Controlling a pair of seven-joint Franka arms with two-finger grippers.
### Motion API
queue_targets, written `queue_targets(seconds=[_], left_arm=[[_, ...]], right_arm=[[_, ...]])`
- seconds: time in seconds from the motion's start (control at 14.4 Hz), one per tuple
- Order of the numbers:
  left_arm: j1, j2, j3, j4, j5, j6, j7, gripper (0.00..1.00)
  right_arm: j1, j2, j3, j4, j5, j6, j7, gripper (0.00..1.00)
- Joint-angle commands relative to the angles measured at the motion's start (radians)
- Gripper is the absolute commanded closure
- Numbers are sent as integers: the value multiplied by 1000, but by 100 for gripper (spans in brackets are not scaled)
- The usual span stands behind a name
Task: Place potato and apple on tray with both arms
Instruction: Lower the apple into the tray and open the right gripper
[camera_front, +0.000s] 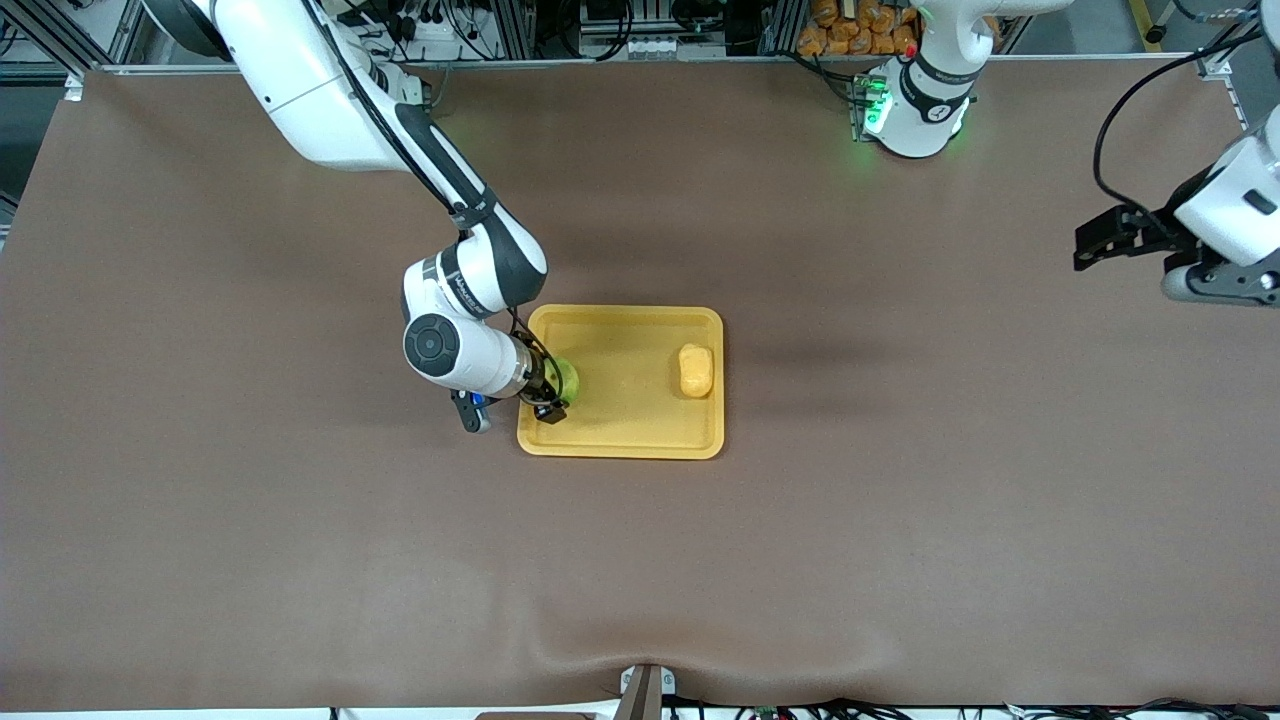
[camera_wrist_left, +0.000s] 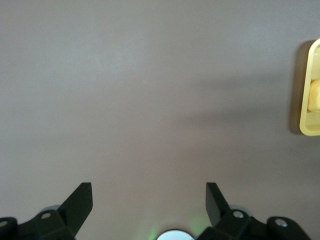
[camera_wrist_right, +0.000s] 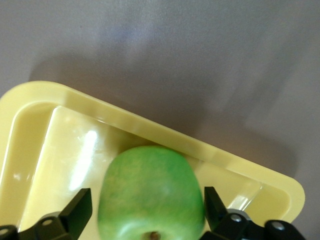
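Bench (camera_front: 300, 560): brown surface, flat, with a slight ripple at the edge nearest the front camera.

Right arm (camera_front: 330, 100): reaches from its base down to the tray, wrist bent low at the tray edge toward the right arm's end of the bench.

Left arm (camera_front: 1235, 200): waits, raised over bare bench at the left arm's end, well apart from the tray.

Tray (camera_front: 620, 330): yellow-orange, rectangular, rounded corners, low rim; lies flat near the middle of the bench. Right wrist view shows two rounded corners and rim (camera_wrist_right: 165, 132) just past the apple. Left wrist view catches only a sliver of the tray (camera_wrist_left: 306, 107) at the frame edge.

Apple (camera_front: 568, 378): green, in the tray, at the side toward the right arm's end of the bench. In the right wrist view the apple (camera_wrist_right: 152, 192) sits between the two fingers, stem dimple facing the camera, resting on the tray floor beside the rim.

Potato (camera_front: 695, 370): pale yellow-orange, oblong, lies in the tray at the side toward the left arm's end, close to that rim, well apart from the apple. A pale bit of it (camera_wrist_left: 315, 95) shows in the left wrist view.

Right pincer (camera_wrist_right: 147, 210): spread, fingers either side of the apple with a narrow gap visible at each side; not pinching. In the front view the right pincer (camera_front: 548, 392) is low over the tray at the apple.

Left pincer (camera_wrist_left: 149, 200): spread wide, nothing between the fingers, over bare bench.
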Motion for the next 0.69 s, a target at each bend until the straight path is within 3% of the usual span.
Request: queue_targets(seconds=[0.0, 0.28, 0.62], left_arm=[[4, -41, -2, 11, -2, -52, 9, 0], [2, -68, -2, 4, -16, -48, 7, 0], [2, -66, -7, 11, -13, -10, 12, 0]], right_arm=[[6, 2, -8, 23, -9, -15, 20, 0], [0, -12, -9, 73, -8, -105, 26, 0], [-29, -20, -17, 219, -9, -334, 43, 0]])
